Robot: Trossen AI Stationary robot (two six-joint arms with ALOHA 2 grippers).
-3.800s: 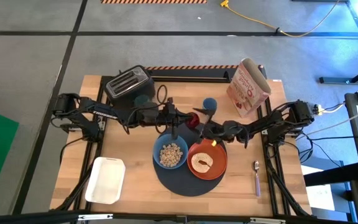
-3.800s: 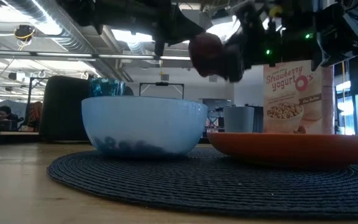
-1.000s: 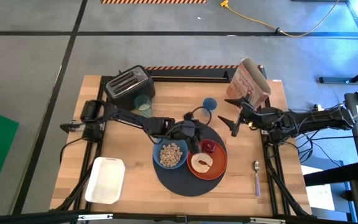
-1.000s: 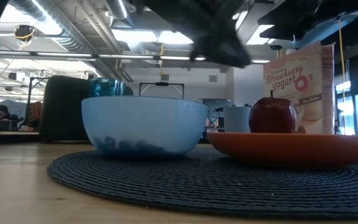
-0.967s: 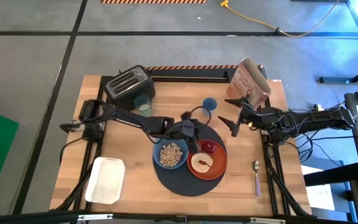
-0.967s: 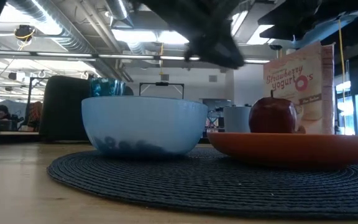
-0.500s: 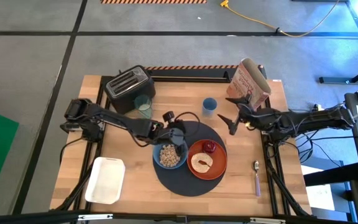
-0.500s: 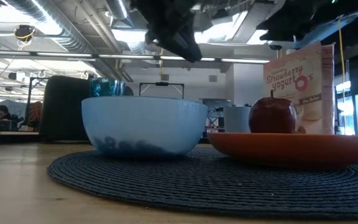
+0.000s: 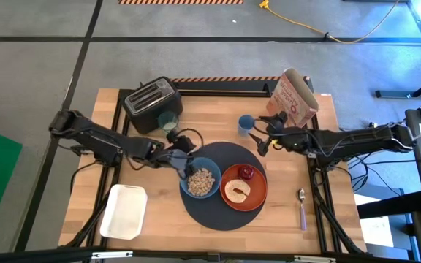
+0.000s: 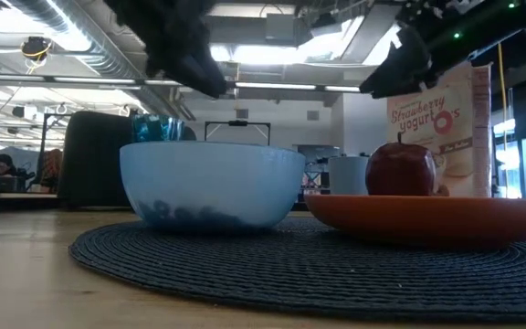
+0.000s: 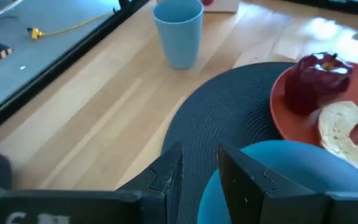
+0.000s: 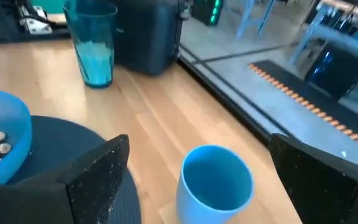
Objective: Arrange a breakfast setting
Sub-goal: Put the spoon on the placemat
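Note:
The dark round mat (image 9: 218, 212) lies at the table's middle. On it stand the blue bowl (image 9: 201, 180) of cereal and the orange plate (image 9: 255, 196), which bears the round bread (image 9: 234, 191) and the dark-red fruit (image 9: 246, 172). The teal glass (image 9: 168, 123) stands by the toaster. The purple-handled spoon (image 9: 302, 207) lies at the right. My left gripper (image 9: 184, 164) hovers at the bowl's left rim, narrowly open and empty (image 11: 199, 167). My right gripper (image 9: 260, 140) stands wide open just right of a small blue cup (image 12: 216, 182), not touching it.
A black toaster (image 9: 150, 102) stands at the far left and a red-and-white cereal box (image 9: 292, 98) at the far right. A white tray (image 9: 125, 212) lies at the near left. Bare wood shows between the mat and the tray.
My left gripper has drawn back from above the mat's far part toward the table's left, past the bowl's far rim, and has rolled. My right gripper has gone a little toward the small blue cup and tipped downward. Bowl, plate and bread have stayed put; the fruit, earlier up among the grippers, now lies on the plate.

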